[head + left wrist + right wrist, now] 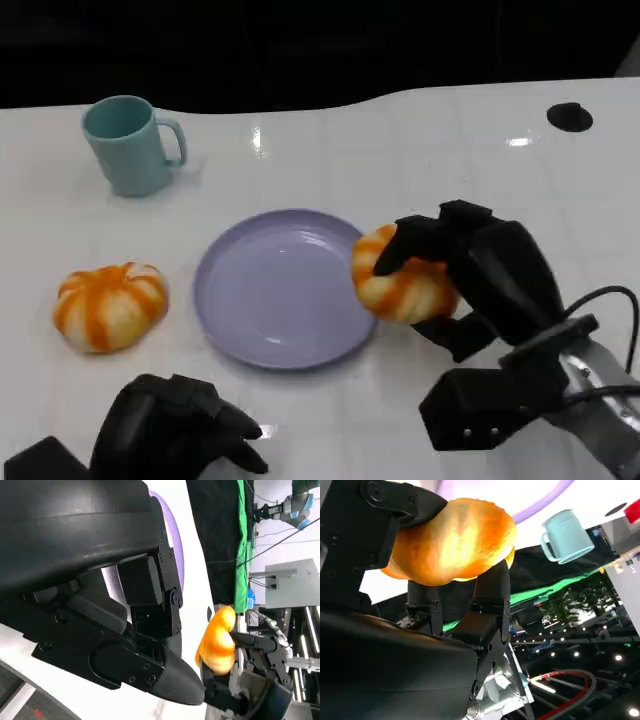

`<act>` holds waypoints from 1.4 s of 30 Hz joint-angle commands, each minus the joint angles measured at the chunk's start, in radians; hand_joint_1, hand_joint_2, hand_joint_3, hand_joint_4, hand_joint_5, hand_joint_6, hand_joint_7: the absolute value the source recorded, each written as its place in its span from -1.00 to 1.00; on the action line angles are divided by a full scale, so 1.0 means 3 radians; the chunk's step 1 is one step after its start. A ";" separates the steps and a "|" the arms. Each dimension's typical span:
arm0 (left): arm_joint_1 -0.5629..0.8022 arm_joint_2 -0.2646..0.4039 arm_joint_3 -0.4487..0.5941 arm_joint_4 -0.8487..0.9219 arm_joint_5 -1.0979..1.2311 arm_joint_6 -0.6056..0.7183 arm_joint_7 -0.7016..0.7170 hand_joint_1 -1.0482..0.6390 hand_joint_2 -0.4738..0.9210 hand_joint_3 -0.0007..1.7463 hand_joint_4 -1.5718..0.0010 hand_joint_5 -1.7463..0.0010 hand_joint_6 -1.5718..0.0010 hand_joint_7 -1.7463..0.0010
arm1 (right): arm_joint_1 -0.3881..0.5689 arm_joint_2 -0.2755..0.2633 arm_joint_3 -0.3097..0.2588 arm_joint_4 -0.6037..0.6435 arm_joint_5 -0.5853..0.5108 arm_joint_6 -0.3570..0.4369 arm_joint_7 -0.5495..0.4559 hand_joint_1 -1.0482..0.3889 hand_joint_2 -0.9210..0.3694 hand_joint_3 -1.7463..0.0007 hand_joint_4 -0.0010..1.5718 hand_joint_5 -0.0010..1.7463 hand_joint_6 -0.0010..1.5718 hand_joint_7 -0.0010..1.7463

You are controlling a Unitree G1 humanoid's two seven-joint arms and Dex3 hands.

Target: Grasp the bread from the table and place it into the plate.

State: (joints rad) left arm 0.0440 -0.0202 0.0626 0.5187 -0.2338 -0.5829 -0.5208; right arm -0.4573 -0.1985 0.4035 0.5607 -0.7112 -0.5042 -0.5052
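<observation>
An orange-and-cream striped bread roll (402, 282) is gripped by my right hand (478, 275) just over the right rim of the lilac plate (275, 290). In the right wrist view the roll (451, 541) sits between black fingers (490, 590), with the plate's rim (545, 500) behind it. From the left wrist camera the same roll (216, 640) appears beyond the plate's edge (172, 540). A second striped roll (108, 304) lies on the table left of the plate. My left hand (170, 430) hovers near the front edge with its fingers curled in, holding nothing.
A teal mug (130, 143) stands at the back left, handle to the right; it also appears in the right wrist view (566, 534). A black round mark (569, 116) sits on the white table at the far right.
</observation>
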 commanded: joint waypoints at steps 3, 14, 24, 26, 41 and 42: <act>-0.0007 0.0035 -0.0001 0.0008 0.0008 -0.0030 0.0017 -1.00 0.95 -1.00 -0.93 0.40 -1.00 0.71 | -0.0289 0.0234 0.0052 0.0423 -0.0004 -0.0078 -0.0148 0.49 0.18 -0.71 0.33 1.00 0.17 0.70; -0.0006 0.0031 -0.0013 0.0009 0.0017 -0.0020 0.0019 -1.00 0.94 -1.00 -0.93 0.40 -1.00 0.71 | -0.0716 0.0631 0.0171 0.1203 0.0015 -0.0076 -0.0285 0.46 0.00 -0.54 0.22 1.00 0.03 0.81; 0.0004 0.0029 -0.0016 0.0004 0.0013 -0.0031 0.0018 -1.00 0.95 -0.99 -0.93 0.40 -1.00 0.70 | -0.0847 0.0752 0.0220 0.1392 0.0127 -0.0023 0.0192 0.25 -0.46 0.15 -0.31 0.05 -0.17 -0.41; 0.0001 0.0029 -0.0016 0.0006 0.0006 -0.0027 0.0013 -1.00 0.95 -0.99 -0.93 0.40 -1.00 0.70 | -0.0843 0.0728 0.0259 0.1359 0.0107 -0.0001 0.0308 0.20 -0.53 0.28 -0.44 -0.30 -0.24 -0.71; -0.0005 0.0033 -0.0013 0.0023 0.0020 -0.0050 0.0021 -1.00 0.94 -0.99 -0.93 0.41 -1.00 0.71 | -0.0502 0.0441 0.0244 0.0576 0.0260 0.0249 0.1111 -0.06 -1.00 0.94 -0.91 -0.56 -0.55 -1.00; -0.0005 0.0034 -0.0013 0.0025 0.0021 -0.0051 0.0022 -1.00 0.94 -0.99 -0.93 0.41 -1.00 0.71 | -0.0461 0.0417 0.0229 0.0497 0.0285 0.0262 0.1159 -0.07 -1.00 0.94 -0.92 -0.56 -0.55 -1.00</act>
State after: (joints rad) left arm 0.0404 -0.0211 0.0572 0.5208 -0.2314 -0.5854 -0.5208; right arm -0.6254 -0.0452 0.4904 0.7668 -0.6566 -0.4371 -0.1920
